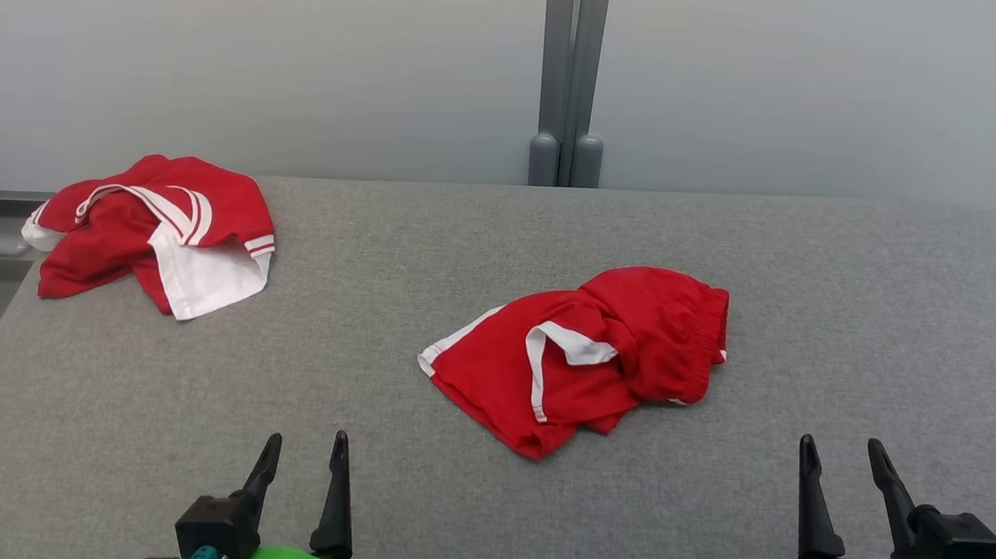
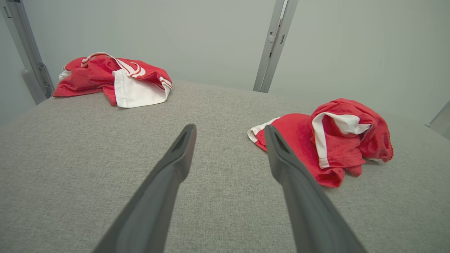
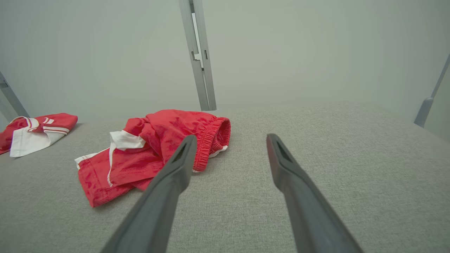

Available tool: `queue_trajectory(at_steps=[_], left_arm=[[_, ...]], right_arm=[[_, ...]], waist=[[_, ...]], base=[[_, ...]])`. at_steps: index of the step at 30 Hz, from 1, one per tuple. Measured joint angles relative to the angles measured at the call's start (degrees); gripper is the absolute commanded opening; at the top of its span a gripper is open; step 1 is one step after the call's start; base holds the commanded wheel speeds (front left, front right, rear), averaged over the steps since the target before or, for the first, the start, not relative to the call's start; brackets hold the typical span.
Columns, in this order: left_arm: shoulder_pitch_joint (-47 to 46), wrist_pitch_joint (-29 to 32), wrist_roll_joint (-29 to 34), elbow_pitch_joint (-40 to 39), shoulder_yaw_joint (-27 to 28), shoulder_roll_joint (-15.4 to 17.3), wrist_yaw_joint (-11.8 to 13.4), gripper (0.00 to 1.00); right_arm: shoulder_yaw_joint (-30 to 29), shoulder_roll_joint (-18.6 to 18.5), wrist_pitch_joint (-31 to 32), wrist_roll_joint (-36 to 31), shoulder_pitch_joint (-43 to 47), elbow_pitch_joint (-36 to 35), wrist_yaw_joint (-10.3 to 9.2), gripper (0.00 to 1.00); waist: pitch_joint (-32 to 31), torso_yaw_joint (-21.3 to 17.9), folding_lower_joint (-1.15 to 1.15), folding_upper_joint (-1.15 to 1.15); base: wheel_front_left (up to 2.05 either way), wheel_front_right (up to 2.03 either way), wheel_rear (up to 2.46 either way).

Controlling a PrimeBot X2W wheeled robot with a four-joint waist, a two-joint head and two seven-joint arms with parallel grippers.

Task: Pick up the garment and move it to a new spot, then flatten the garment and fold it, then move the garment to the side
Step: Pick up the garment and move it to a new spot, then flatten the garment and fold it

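A grey upright post [image 1: 571,81] [image 2: 274,45] [image 3: 198,56] stands behind the far edge of the grey cloth-covered table [image 1: 710,527], and its top is cut off by the head view. The red shorts [image 1: 581,357] [image 2: 316,144] [image 3: 147,154] lie crumpled on the table on the robot's side of the post, a little to its right. Their gathered waistband is at the right end and a white-trimmed leg points left. One layer is folded over the middle, so the lie of the cloth beneath it cannot be made out.

Well to the left of the post, near the table's far left corner, sits a bunched red and white top [image 1: 155,230] [image 2: 116,79] [image 3: 35,131]. It is too rumpled to tell sleeves from body, and the right wrist view cuts off its left part.

The left gripper [image 1: 308,439] [image 2: 229,128] hovers near the table's front edge, left of the post. Its fingers are spread and hold nothing. In its own wrist view one finger covers the near hem of the shorts.

The right gripper [image 1: 841,443] [image 3: 231,137] hangs right of the post, nearer the robot than the shorts. It is likewise parted and empty. In its own wrist view one finger hides part of the waistband. The bottom edge of the head view cuts off both gripper bodies.
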Motion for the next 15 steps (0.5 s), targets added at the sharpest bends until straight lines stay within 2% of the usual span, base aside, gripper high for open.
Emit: queue_trajectory(at_steps=[15], left_arm=[[0.09,0.0,2.49,1.11,2.47,-0.94,-1.62,1.0]], right_arm=[[-0.01,0.0,0.0,-0.37,-0.07,0.79,0.0,1.0]], waist=[[0.69,-0.15,0.0,0.0]], base=[[0.0,0.0,0.0]])
